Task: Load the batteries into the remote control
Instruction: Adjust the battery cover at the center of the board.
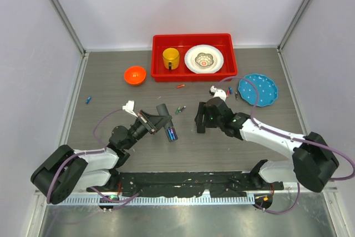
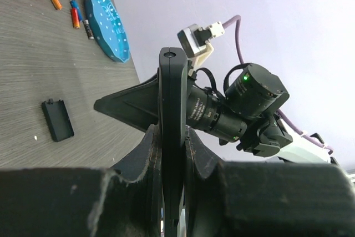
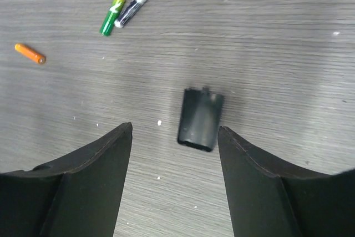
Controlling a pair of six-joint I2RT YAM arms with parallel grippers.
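My left gripper (image 1: 157, 119) is shut on the black remote control (image 1: 171, 132) and holds it above the table; blue and purple show in its open end. In the left wrist view the remote (image 2: 173, 92) stands edge-on between my fingers (image 2: 197, 154). My right gripper (image 1: 199, 122) is open and empty, low over a small black battery cover (image 3: 201, 119) that lies flat on the table; the cover also shows in the left wrist view (image 2: 57, 119). Loose batteries lie around: a green one (image 3: 112, 15), a black-and-white one (image 3: 131, 9) and an orange one (image 3: 30, 53).
A red tray (image 1: 157, 59) at the back holds a yellow mug (image 1: 171, 58) and a white plate (image 1: 191, 65). An orange bowl (image 1: 135, 75) stands left of it and a blue plate (image 1: 260, 90) to the right, with several batteries (image 1: 230, 92) beside it. A blue battery (image 1: 89, 100) lies far left.
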